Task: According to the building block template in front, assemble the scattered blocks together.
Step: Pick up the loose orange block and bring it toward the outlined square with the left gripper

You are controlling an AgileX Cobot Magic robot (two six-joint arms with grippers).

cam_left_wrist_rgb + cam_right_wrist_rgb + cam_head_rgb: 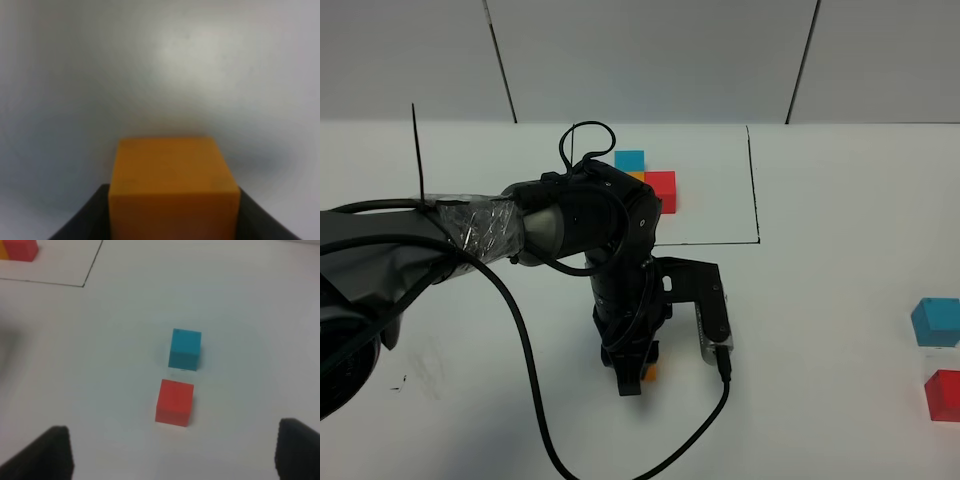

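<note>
Left gripper (633, 368) is clamped on one orange cube (172, 185); right gripper (172, 460) gapes wide, with one blue cube (185, 347) and one red cube (174, 401) just ahead of it.

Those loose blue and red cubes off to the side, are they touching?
Apart. The right wrist view shows a strip of bare table between the blue cube and the red cube.

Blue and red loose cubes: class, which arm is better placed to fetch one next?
Right, probably. The right pincer is open and empty, the blue cube and red cube just ahead; the left pincer is shut on the orange cube.
</note>
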